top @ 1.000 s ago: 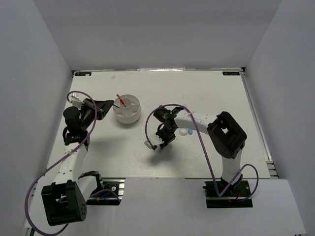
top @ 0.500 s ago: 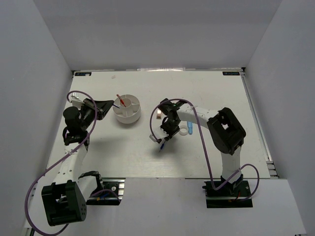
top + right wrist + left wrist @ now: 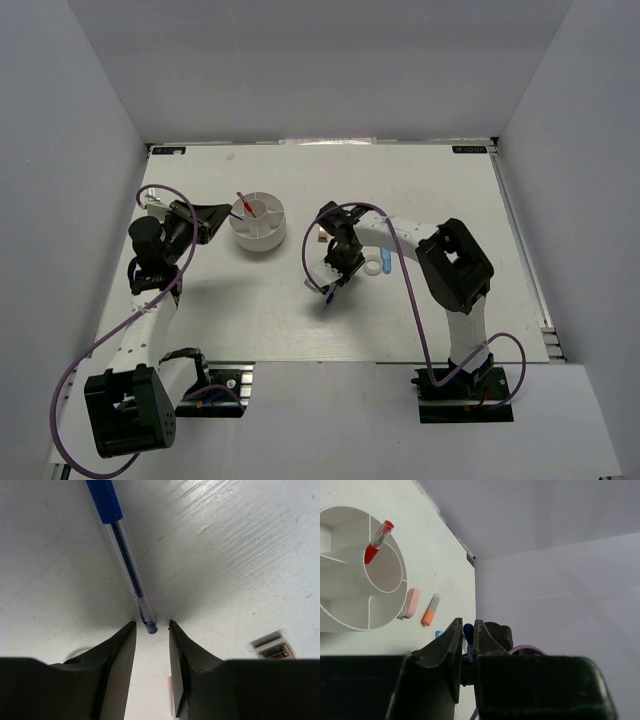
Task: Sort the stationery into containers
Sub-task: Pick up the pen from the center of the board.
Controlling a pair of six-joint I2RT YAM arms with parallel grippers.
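The round white tub (image 3: 270,240) holds a red pen (image 3: 243,202) leaning in one compartment, as the left wrist view also shows for the tub (image 3: 350,615) and pen (image 3: 376,545). My left gripper (image 3: 228,212) hovers beside the tub's left rim, holding a blue pen in the narrow gap between its jaws (image 3: 468,622). Another blue pen (image 3: 122,555) lies on the table (image 3: 328,294). My right gripper (image 3: 333,280) is open just above it, the pen's end between its fingertips (image 3: 152,625) without touching.
A tan clip (image 3: 411,602) and an orange-white stick (image 3: 430,610) lie right of the tub. A white ring (image 3: 373,268) and a light-blue eraser (image 3: 387,267) lie beside the right arm. A small whitish block (image 3: 272,649) sits near the right gripper.
My right gripper has moved back and a little toward the tub, uncovering the blue pen on the table. The left arm has not moved.
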